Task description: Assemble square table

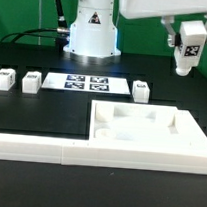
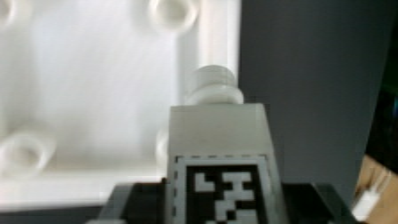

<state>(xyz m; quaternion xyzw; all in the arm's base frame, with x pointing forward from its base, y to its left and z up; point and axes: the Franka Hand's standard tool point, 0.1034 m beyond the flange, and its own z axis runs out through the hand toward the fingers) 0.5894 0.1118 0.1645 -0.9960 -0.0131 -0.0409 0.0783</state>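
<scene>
The square tabletop (image 1: 150, 126) is a large white slab with round corner sockets, lying at the exterior view's lower right. My gripper (image 1: 185, 39) hangs high above its far right corner, shut on a white tagged leg (image 1: 188, 52). In the wrist view the leg (image 2: 221, 135) stands out from between my fingers, its screw end pointing down beside the tabletop's edge (image 2: 89, 90). Three more tagged legs lie on the black table, two at the left (image 1: 3, 79) (image 1: 32, 81) and one (image 1: 140, 90) right of the marker board.
The marker board (image 1: 85, 84) lies flat at the table's middle back. A long white rail (image 1: 38, 145) runs along the front, against the tabletop's near edge. The robot base (image 1: 91, 36) stands behind the marker board.
</scene>
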